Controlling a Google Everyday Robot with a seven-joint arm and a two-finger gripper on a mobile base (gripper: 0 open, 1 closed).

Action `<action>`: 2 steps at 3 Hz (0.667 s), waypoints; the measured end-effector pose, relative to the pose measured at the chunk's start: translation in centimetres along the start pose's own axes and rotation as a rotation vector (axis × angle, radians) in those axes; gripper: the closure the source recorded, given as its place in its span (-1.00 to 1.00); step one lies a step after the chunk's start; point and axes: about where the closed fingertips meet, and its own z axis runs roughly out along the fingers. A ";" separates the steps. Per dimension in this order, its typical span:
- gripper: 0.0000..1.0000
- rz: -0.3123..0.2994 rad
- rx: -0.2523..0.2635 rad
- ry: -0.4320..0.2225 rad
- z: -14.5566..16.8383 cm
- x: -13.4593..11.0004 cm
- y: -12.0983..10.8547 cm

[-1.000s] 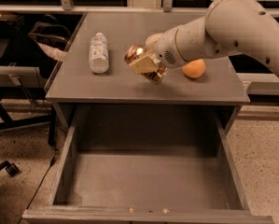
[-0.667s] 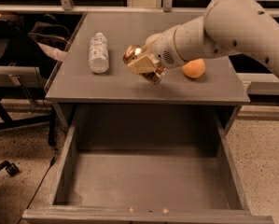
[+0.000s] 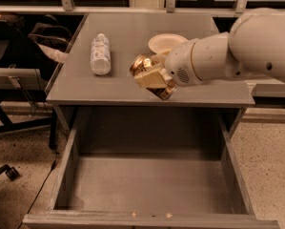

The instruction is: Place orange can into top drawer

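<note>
Nearest the camera, the wide, shallow grey top drawer (image 3: 147, 185) is seen pulled fully open, its flat bottom bare and its scuffed front edge lowest in view. Above its back part, over the front edge of the grey cabinet top (image 3: 85, 87), the small orange-gold and brown metal can (image 3: 143, 65) is held tilted in the air, clamped by the cream-coloured two-finger gripper (image 3: 151, 76) of the white robot arm (image 3: 228, 56). The can has not yet been brought over the drawer's open floor. If it were released here, it would probably strike the cabinet's front edge and roll or bounce off; a tilted drop inside could also let it roll. Further back on the cabinet top, a clear plastic water bottle (image 3: 100, 54) lies on its side, well clear, beside a pale round bowl.
</note>
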 end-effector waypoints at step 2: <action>1.00 0.109 0.027 -0.056 -1.1 3.9 2.5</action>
